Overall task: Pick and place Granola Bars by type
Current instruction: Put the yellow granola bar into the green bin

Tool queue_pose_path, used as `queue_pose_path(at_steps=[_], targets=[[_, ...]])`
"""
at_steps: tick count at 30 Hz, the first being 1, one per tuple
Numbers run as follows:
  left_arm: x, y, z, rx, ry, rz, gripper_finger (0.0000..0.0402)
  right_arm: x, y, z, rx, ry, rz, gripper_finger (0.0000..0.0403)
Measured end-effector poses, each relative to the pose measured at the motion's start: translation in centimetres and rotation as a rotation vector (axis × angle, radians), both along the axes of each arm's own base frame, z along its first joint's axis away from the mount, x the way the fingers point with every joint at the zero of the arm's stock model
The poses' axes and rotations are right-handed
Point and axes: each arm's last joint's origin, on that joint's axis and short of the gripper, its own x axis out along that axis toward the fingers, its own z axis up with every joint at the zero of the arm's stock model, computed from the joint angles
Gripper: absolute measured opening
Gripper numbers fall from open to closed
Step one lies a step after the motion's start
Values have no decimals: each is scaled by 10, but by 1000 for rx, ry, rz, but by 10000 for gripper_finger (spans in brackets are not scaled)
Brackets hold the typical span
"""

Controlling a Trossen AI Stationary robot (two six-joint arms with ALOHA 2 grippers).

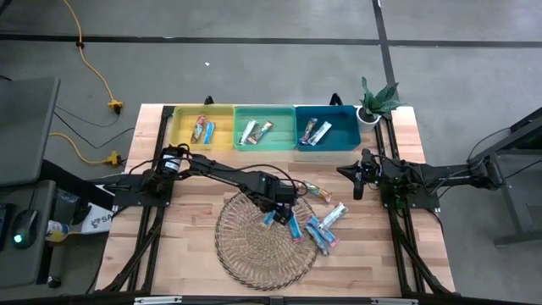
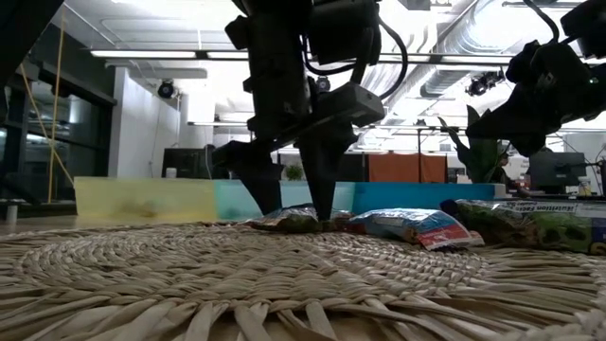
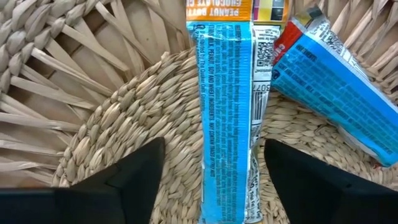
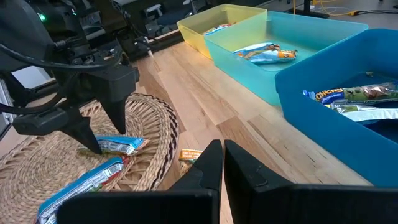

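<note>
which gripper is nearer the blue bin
Right. The right gripper hangs shut over the bare wood just in front of the blue bin. The left gripper is farther off, down over the wicker mat, jaws open around a blue granola bar.

Blue-wrapped bar [image 3: 227,124]: we lose both ends past the left wrist picture's edges. Second blue bar [image 3: 339,93] beside it: cut off at the frame edge. Left gripper [image 2: 294,213]: from table height we cannot tell what lies between its fingers; the arm above leaves the frame. Bars in the yellow bin [image 1: 201,129], teal bin [image 1: 263,129] and blue bin [image 1: 326,129]: too small overhead for us to read the wrappers. Blue bin's far end is cropped in the right wrist view.
</note>
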Motion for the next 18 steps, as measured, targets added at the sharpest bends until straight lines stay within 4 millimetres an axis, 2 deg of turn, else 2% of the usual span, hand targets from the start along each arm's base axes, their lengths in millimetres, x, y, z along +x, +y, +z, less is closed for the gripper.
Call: queue_pose_path(at_steps=[7, 18], targets=[[0, 0, 0, 0, -1, -1, 206, 0, 0, 0, 0, 0, 0, 0], [0, 0, 0, -1, 0, -3, 140, 0, 0, 0, 0, -1, 0, 0]])
